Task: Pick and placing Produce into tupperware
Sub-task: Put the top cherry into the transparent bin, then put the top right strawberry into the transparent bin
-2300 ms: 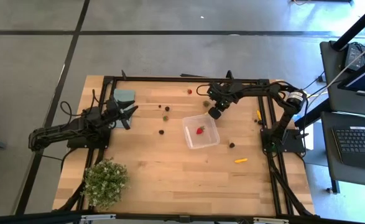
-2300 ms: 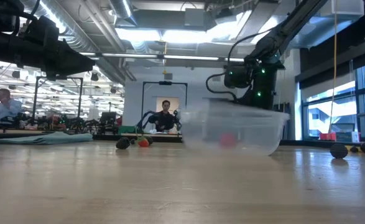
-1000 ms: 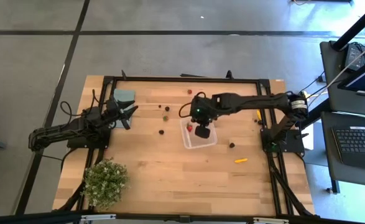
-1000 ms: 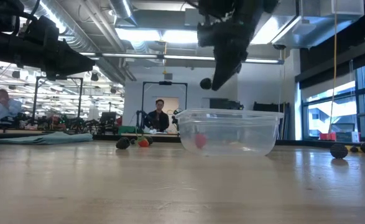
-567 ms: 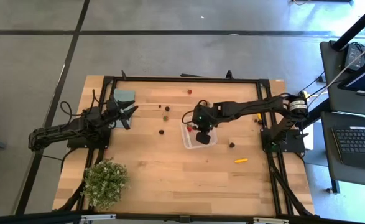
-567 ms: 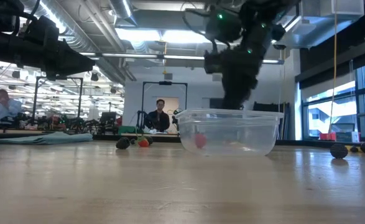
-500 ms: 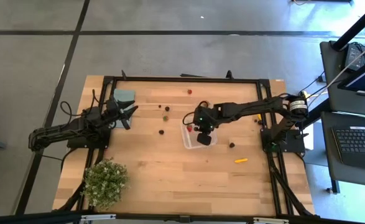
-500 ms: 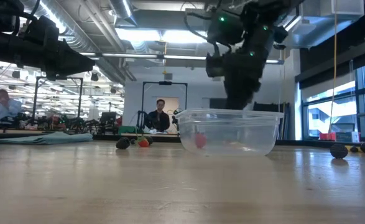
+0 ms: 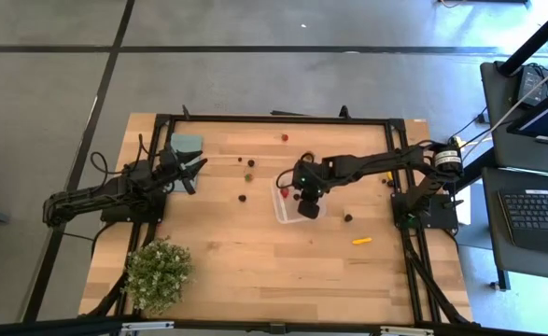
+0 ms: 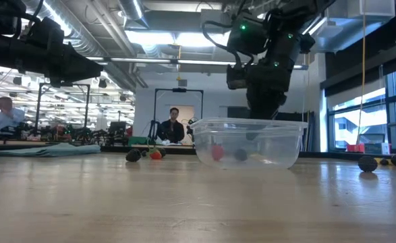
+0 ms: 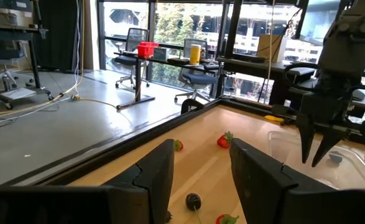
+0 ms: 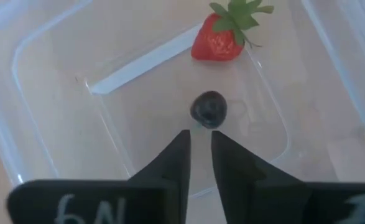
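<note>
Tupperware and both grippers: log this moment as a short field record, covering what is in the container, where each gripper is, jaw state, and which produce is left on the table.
container: clear tupperware mid-table, upright
contents: one strawberry and one dark round berry, apart, on the floor of the container
right gripper: above the container, fingers slightly parted, empty, berry lying just past the tips
left gripper: waiting at the table's left side, part open, empty
loose produce: orange piece, dark piece, others scattered toward the far edge

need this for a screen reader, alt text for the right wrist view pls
The right gripper, slightly open and empty, points into the clear tupperware, where a dark round berry lies just past its fingertips and a red strawberry lies farther on.
</note>
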You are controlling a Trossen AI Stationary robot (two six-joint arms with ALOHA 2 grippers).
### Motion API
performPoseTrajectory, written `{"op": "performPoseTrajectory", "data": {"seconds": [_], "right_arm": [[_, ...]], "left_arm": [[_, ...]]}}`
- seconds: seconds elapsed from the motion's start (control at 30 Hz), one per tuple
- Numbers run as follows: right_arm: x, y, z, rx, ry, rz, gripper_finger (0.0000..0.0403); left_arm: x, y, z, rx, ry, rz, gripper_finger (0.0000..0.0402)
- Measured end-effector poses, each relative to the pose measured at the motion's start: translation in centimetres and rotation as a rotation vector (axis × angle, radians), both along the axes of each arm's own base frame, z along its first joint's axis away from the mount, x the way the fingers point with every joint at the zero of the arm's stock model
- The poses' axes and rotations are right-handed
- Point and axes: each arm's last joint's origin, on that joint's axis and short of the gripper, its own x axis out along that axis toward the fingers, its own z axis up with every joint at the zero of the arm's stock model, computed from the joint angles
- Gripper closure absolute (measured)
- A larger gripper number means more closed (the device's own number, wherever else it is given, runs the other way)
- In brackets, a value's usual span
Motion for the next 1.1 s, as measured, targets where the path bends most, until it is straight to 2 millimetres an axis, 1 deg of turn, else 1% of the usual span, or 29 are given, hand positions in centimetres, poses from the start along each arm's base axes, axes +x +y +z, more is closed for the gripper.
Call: {"op": "performPoseTrajectory", "data": {"seconds": [0.1, 0.17, 0.27, 0.4, 0.53, 0.67, 0.8, 0.9, 1.03, 1.1], "right_arm": [[0.1, -0.5, 0.4, 0.001, 0.010, -0.014, 0.0309], [0.3, -0.9, 1.2, 0.006, 0.009, -0.045, 0.0291], [0.5, -2.0, 2.7, -0.024, 0.032, -0.139, 0.0264], [1.1, -3.4, 5.4, -0.084, 0.025, -0.094, 0.0237], [1.5, -4.4, 8.4, -0.131, 0.009, -0.015, 0.0224], [1.1, -6.2, 11.5, -0.133, 0.012, -0.070, 0.0222], [-0.3, -8.9, 13.7, -0.122, 0.043, -0.150, 0.0222], [-1.4, -11.3, 14.5, -0.095, 0.031, -0.200, 0.0221], [-3.1, -14.5, 14.4, -0.005, -0.008, -0.244, 0.0221], [-3.8, -15.7, 14.0, 0.001, -0.011, -0.240, 0.0221]], "left_arm": [[0.0, 0.0, 0.0, 0.000, 0.000, 0.000, 0.0253], [0.0, 0.0, 0.0, 0.000, 0.000, 0.000, 0.0253], [0.0, 0.0, 0.0, 0.000, 0.000, 0.000, 0.0253], [0.0, 0.0, 0.0, 0.000, 0.000, 0.000, 0.0253], [0.0, 0.0, 0.0, 0.000, 0.000, 0.000, 0.0253], [0.0, 0.0, 0.0, 0.000, 0.000, 0.000, 0.0253], [0.0, 0.0, 0.0, 0.000, 0.000, 0.000, 0.0253], [0.0, 0.0, 0.0, 0.000, 0.000, 0.000, 0.0253], [0.0, 0.0, 0.0, 0.000, 0.000, 0.000, 0.0253], [0.0, 0.0, 0.0, 0.000, 0.000, 0.000, 0.0253]]}}
